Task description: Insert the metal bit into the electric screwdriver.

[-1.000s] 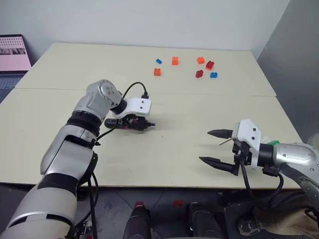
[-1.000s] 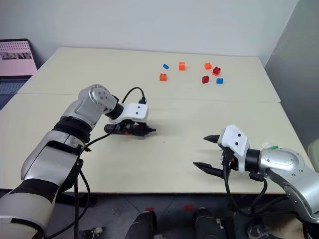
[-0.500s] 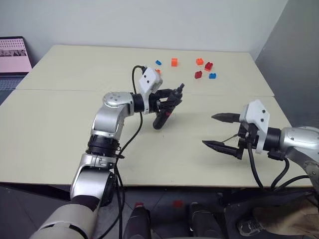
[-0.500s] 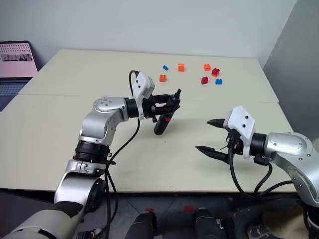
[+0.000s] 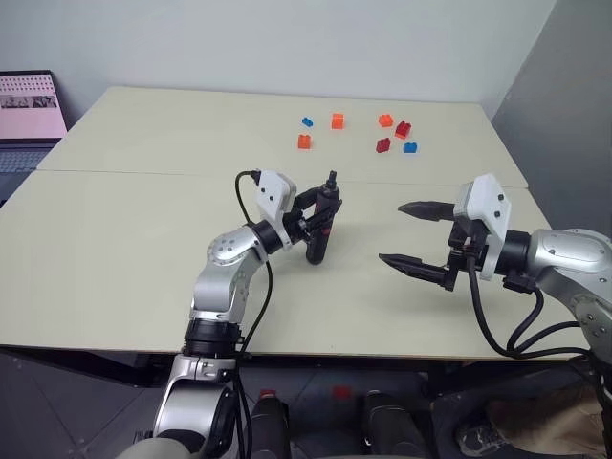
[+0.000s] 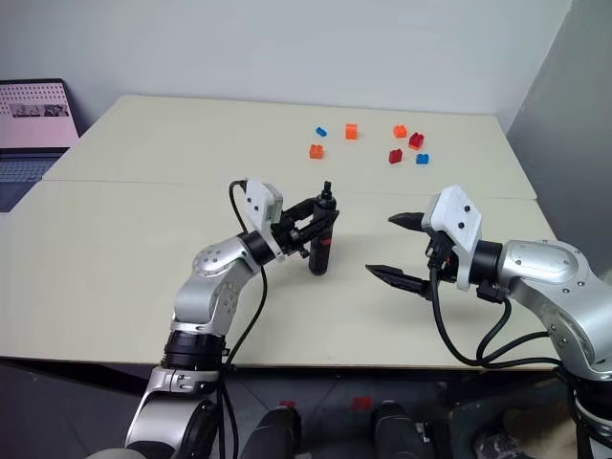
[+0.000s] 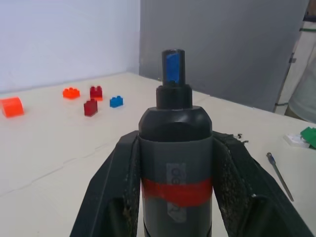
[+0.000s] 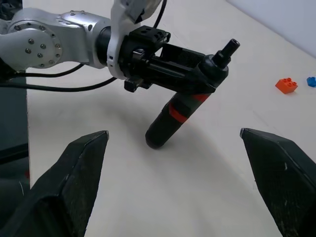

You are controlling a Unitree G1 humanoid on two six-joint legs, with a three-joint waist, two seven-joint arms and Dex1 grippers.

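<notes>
**Left eye view: screwdriver held upright, right end effector spread wide**

Left eye view takes in a pale tabletop (image 5: 143, 220) made of two boards meeting at a seam, and everything below is placed against the electric screwdriver (image 5: 320, 229) near its middle. A laptop (image 5: 29, 110) with a lit screen sits far off past the tabletop's left edge. The left end effector (image 5: 316, 215) is clamped on the screwdriver's body around the red band, holding it nearly upright with the narrow nose at the top and the blunt end low, close over the tabletop; whether that end touches the surface cannot be told. In the left wrist view the two black fingers (image 7: 116, 182) press against either side of the barrel, and a blue patch shows on the nose. To the right of the screwdriver, well apart from it, the right end effector (image 5: 413, 234) hangs above the tabletop with its two pointed fingers spread wide, holding nothing, tips aimed toward the screwdriver. Beyond the screwdriver, toward the far edge, a loose scatter of small toy bricks (image 5: 382, 134) lies in orange, red and blue. The metal bit (image 7: 279, 173) lies flat on the tabletop to the screwdriver's right, seen in the left wrist view as a thin grey rod near a small green piece (image 7: 308, 136).
</notes>
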